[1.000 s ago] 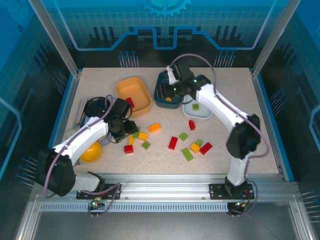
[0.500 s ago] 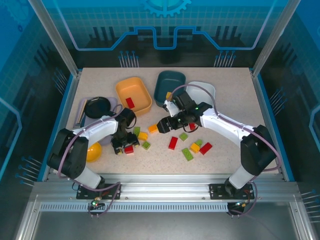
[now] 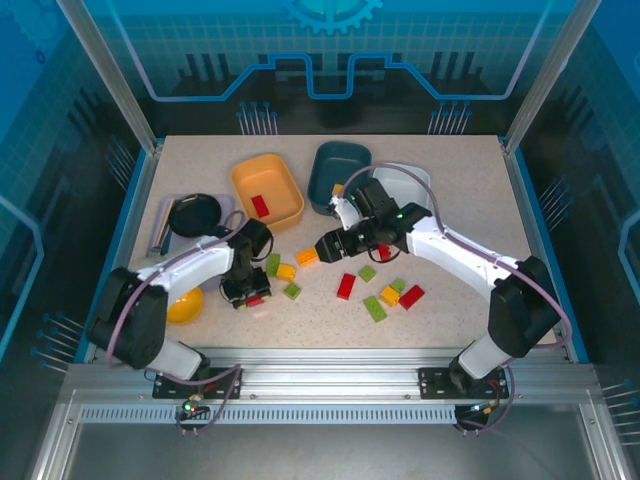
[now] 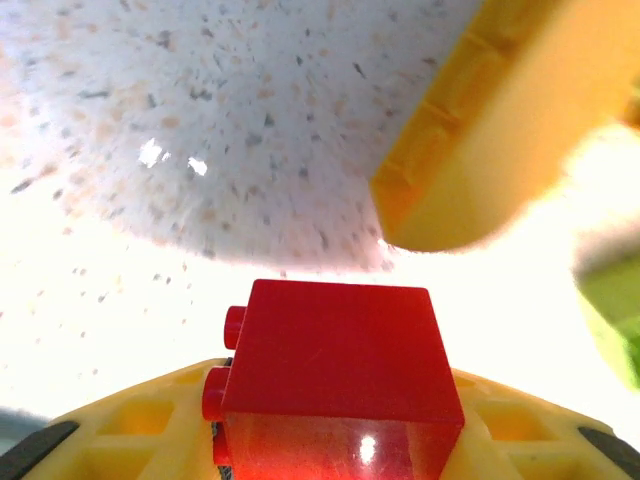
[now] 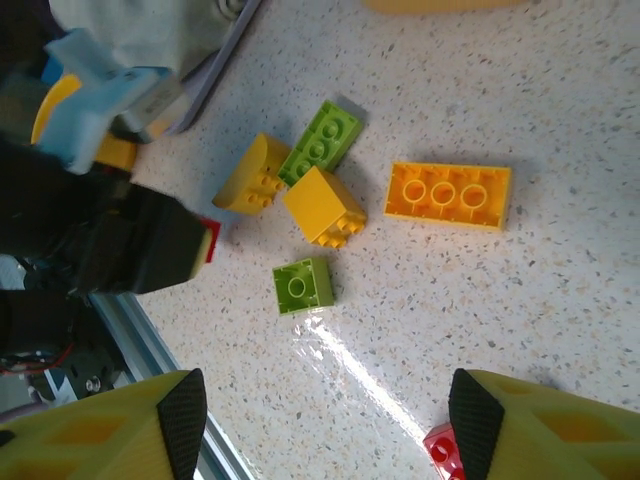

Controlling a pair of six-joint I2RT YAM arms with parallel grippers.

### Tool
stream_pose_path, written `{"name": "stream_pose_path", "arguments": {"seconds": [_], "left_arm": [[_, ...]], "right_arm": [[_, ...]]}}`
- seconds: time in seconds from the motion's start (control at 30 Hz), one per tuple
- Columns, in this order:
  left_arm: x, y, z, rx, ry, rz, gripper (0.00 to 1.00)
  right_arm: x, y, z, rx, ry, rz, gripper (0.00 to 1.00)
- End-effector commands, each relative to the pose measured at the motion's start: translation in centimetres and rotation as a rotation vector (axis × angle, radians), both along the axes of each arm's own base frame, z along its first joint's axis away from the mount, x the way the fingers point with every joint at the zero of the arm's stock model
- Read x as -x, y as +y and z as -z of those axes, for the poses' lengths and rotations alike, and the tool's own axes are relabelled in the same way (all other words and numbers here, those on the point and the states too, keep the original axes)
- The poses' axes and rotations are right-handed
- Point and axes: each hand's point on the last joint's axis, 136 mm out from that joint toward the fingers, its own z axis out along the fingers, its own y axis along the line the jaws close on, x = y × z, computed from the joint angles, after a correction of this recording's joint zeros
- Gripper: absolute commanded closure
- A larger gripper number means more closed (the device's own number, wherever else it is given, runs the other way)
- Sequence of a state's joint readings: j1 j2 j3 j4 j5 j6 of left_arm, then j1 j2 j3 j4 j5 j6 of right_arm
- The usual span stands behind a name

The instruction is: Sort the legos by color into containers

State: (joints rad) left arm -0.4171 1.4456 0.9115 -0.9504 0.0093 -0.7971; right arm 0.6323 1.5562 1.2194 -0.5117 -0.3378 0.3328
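Three tubs stand toward the top of the bench [image 3: 470, 200] in the overhead view: the orange tub [image 3: 280, 180] at centre left, with a red oblong [image 3: 260, 205] lying inside it; the teal tub [image 3: 335, 168] just to its right; and the white tub [image 3: 415, 180] beyond that, partly hidden by the right arm. The loose bricks lie scattered across the middle of the bench, below the tubs. At lower left of this scatter, the left hand [image 3: 247, 290] is down at the bench surface and closed on a red brick [image 3: 256, 298]. In the left wrist view that brick [image 4: 340, 370] sits at the bottom centre between the yellow fingers, with a yellow brick [image 4: 510, 130] at upper right and the edge of a green one [image 4: 612, 310] at far right. The right hand [image 3: 335, 245] hangs near frame centre, just right of the orange brick [image 3: 308, 256]. In its own view the right hand [image 5: 325, 425] has its jaws spread wide with nothing between them, and the orange brick [image 5: 447, 196], three-holed underside up, lies at upper right. Left of it cluster a yellow cube [image 5: 323, 206], a green oblong [image 5: 322, 143], a yellow half-round [image 5: 252, 177] and a small green cube [image 5: 303, 285].
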Motion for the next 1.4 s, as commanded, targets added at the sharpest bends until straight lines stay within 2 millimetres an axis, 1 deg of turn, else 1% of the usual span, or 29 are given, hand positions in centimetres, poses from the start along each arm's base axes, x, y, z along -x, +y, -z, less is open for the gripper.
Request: {"name": "stream_pose_path", "arguments": {"seconds": [0.0,0.03,0.07,0.1,0.13,0.2,0.3,0.37,0.4,0.47,0.57,0.63,0.73,0.83,0.9,0.93,1.03,1.13,1.23,1.3,1.37], "left_arm": [[-1.2,0.5,-5.9,-0.017,-0.120,-0.035,0.67],[-2.4,0.3,-7.5,-0.010,-0.168,-0.032,0.67],[-3.8,0.1,-8.8,0.001,-0.204,-0.034,0.67],[-5.0,0.0,-9.5,0.012,-0.221,-0.042,0.67],[-6.8,-0.2,-10.3,0.025,-0.247,-0.052,0.67],[-10.3,-0.5,-11.0,0.044,-0.290,-0.062,0.67],[-16.0,-1.1,-11.5,0.073,-0.339,-0.084,0.66],[-19.9,-1.5,-11.0,0.085,-0.358,-0.091,0.65],[-21.6,-1.6,-10.8,0.087,-0.364,-0.093,0.65],[-24.7,-1.7,-9.6,0.083,-0.346,-0.102,0.64],[-28.2,-1.5,-7.9,0.086,-0.330,-0.125,0.63],[-29.6,-1.3,-6.7,0.094,-0.317,-0.141,0.62],[-30.9,-1.0,-4.5,0.100,-0.285,-0.165,0.58],[-31.3,-1.1,-3.0,0.113,-0.260,-0.170,0.50],[-31.2,-1.3,-2.7,0.124,-0.253,-0.166,0.41],[-31.0,-1.4,-2.7,0.133,-0.253,-0.164,0.37],[-30.5,-1.6,-3.1,0.147,-0.262,-0.158,0.32],[-29.7,-1.8,-3.5,0.166,-0.267,-0.152,0.33],[-28.3,-2.3,-3.3,0.180,-0.244,-0.129,0.39],[-27.2,-2.6,-2.8,0.180,-0.223,-0.107,0.45],[-26.1,-2.9,-2.3,0.180,-0.204,-0.085,0.48]], "right_arm": [[-2.1,-1.7,-3.4,-0.051,-0.062,0.128,0.33],[-2.8,-2.3,-3.7,-0.056,-0.068,0.177,0.32],[-3.6,-3.0,-3.9,-0.056,-0.073,0.225,0.32],[-4.3,-3.7,-3.8,-0.050,-0.077,0.271,0.31],[-5.1,-4.4,-3.7,-0.038,-0.081,0.320,0.31],[-6.6,-5.9,-3.4,-0.014,-0.071,0.410,0.31],[-8.9,-8.6,-2.2,0.052,-0.035,0.551,0.31],[-10.5,-10.1,-1.5,0.105,-0.012,0.619,0.31],[-11.2,-10.5,-1.1,0.122,-0.003,0.633,0.31],[-12.8,-11.2,-0.2,0.158,0.020,0.666,0.30],[-15.1,-12.0,1.3,0.191,0.059,0.708,0.30],[-16.6,-12.1,2.2,0.213,0.078,0.720,0.30],[-18.9,-11.9,4.0,0.262,0.088,0.711,0.30],[-20.6,-11.9,5.8,0.318,0.112,0.711,0.29],[-21.5,-12.2,7.0,0.336,0.136,0.720,0.28],[-22.1,-12.0,7.2,0.334,0.140,0.720,0.28],[-23.1,-11.9,8.4,0.354,0.160,0.722,0.29],[-23.2,-12.3,9.8,0.410,0.205,0.734,0.33],[-23.0,-12.6,10.3,0.442,0.217,0.735,0.43],[-22.8,-12.7,10.6,0.457,0.220,0.726,0.51],[-22.4,-12.7,10.7,0.479,0.213,0.701,0.58]]}}
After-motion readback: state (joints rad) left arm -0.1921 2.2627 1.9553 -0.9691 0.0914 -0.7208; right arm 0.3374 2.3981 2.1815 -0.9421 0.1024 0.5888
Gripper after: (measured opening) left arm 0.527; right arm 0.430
